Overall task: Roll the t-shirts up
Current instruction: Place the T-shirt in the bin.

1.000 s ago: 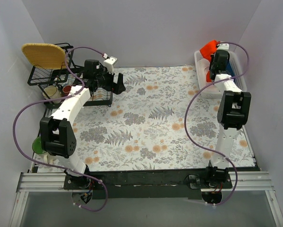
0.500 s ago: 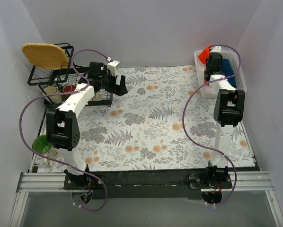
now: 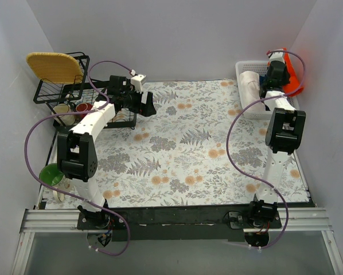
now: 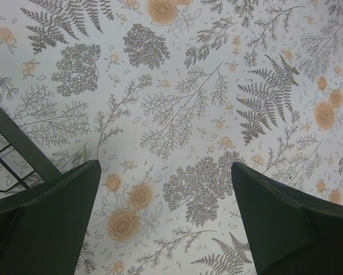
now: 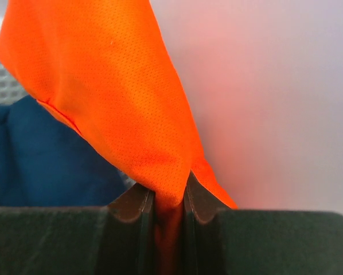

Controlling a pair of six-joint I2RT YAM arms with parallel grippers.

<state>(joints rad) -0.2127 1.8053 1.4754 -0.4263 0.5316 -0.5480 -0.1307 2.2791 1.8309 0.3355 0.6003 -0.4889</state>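
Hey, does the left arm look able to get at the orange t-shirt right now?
Probably not. The t-shirt hangs pinched in the right hand by the basket at the far right corner, while the left hand sits open near the wire rack at far left, with the whole table between them.

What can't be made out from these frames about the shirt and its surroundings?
t-shirt: full size and shape. The top view shows only a strip beside the right tool, and the right wrist view crops it at the top edge.
dark blue bundle: mostly hidden behind the t-shirt in the right wrist view, and only partly seen from above.
cups by the wire rack: too small in the top view for details.
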